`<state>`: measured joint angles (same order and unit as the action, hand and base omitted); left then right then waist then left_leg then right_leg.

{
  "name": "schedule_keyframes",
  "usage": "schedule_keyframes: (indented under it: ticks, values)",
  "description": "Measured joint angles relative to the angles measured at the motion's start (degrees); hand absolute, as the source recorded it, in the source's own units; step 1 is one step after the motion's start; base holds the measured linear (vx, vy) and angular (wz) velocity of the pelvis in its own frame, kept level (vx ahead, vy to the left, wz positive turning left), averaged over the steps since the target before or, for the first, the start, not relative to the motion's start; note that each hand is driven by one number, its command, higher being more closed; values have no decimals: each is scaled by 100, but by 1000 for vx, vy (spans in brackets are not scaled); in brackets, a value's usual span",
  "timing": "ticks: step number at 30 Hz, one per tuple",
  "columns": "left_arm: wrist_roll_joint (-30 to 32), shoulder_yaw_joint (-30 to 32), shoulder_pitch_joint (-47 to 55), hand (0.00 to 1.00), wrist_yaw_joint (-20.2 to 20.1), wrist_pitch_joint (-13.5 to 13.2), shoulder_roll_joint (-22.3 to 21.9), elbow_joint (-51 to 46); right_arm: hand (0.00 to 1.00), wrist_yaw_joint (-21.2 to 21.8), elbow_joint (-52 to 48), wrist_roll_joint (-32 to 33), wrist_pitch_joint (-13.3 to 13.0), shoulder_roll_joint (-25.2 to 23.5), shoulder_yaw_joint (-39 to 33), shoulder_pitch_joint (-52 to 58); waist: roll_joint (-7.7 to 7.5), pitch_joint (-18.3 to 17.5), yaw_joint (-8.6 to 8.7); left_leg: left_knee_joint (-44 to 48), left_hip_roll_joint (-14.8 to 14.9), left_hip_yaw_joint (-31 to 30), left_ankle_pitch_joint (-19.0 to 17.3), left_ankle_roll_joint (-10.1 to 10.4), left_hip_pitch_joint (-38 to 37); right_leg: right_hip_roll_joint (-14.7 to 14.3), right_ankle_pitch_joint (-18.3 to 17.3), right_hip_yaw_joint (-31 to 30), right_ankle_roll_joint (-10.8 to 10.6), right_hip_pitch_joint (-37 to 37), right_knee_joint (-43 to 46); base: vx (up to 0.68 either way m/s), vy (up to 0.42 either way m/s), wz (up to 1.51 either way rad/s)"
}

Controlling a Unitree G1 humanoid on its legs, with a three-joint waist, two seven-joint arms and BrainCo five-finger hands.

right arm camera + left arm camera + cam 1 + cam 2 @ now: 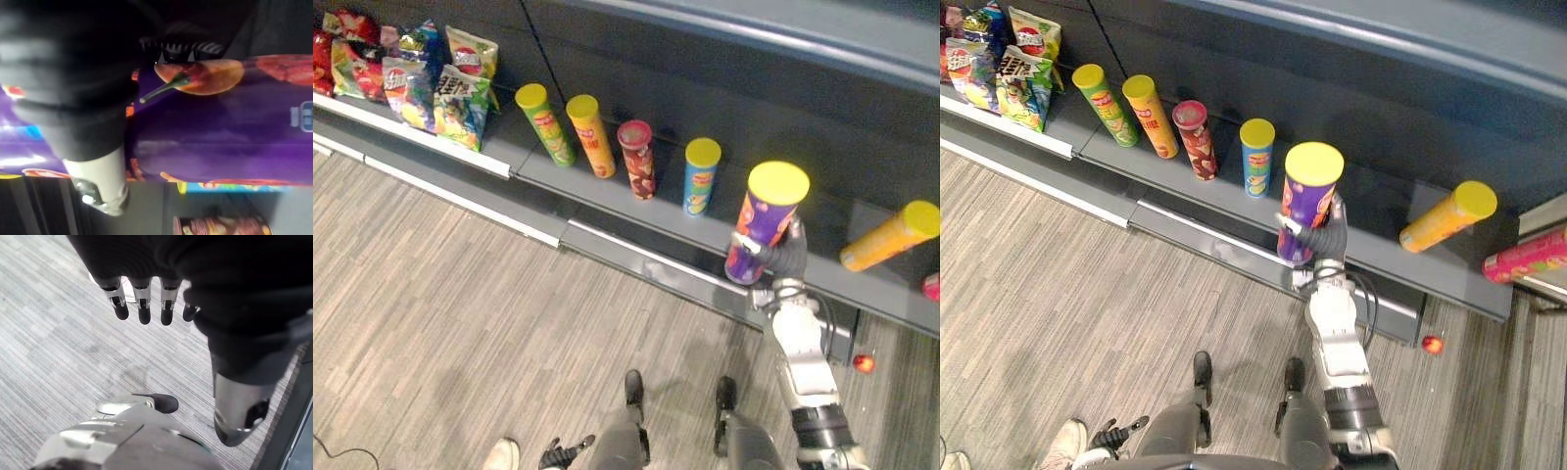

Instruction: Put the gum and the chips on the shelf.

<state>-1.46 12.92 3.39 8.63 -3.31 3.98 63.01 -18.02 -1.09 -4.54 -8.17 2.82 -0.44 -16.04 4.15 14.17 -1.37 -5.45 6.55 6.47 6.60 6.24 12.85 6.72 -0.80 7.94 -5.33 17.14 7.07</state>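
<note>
R hand [790,253] grips tall purple chips can w/ yellow lid [766,220]
Can upright at front edge of dark grey shelf [607,196].

A low dark shelf [1371,201] carries a green can [1105,105], a tall orange can [1149,116], a red can [1197,139] and a blue can [1256,158], all upright with narrow gaps between them. Just beside the blue can, the purple can [1307,201], clasped by the right hand [1327,240], blocks the front edge. Past it lies a wide bare stretch, ending at a slanted orange can [1447,217]. Snack bags [1009,59] crowd the left end. The floor [1136,323] in front is open, apart from a small red ball [1432,345].
</note>
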Motion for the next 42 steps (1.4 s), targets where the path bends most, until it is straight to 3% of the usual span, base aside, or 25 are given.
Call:
schedule_keyframes:
  ticks: [4, 10, 16, 24, 29, 42]
  values:
    - [-11, -216, -85, 0, 42, -22, -12, -31, 100, -498, 363, -230, 31, 52, -416, -698, 136, 178, -32, 1, -48, 167, 68, -83, 49, 26, 91, -189, -22, 165, 4, -5, 28, -19]
    - [-21, -566, -230, 0, 68, -130, -88, -227, 100, -1155, 692, -241, 118, 448, -1165, -1572, 510, 480, -20, 2, -186, 229, 108, -134, 288, 159, 187, -256, -98, 438, 31, 27, 42, -2]
    - [-86, -594, -386, 0, 64, -165, -202, -291, 100, -1496, 926, -240, 208, 619, -1438, -2528, 770, 744, -120, 3, -274, 233, 229, -126, 685, 255, 182, -385, -103, 1009, 307, 2, 14, 0]
    - [-293, -341, -414, 0, 15, -265, -407, -731, 100, -1607, 848, -224, 233, 612, -1495, -2949, 785, 862, -369, -5, -340, 390, 225, 7, 1098, 359, 74, -551, -95, 1753, 876, -37, -7, -2]
    - [-476, -221, -550, 0, -1, -331, -646, -924, 100, -1582, 612, -208, 252, 616, -1488, -3138, 785, 862, -370, -25, -328, 981, 262, 188, 1290, 571, -62, -539, -125, 2099, 1255, -35, 0, 18]
    - [-524, -373, -743, 0, -112, -426, -779, -959, 100, -1612, 645, -163, 264, 838, -1438, -3586, 768, 861, -422, -34, -467, 1124, 343, 99, 1717, 737, -155, -631, -124, 2777, 1681, 7, -4, 3]
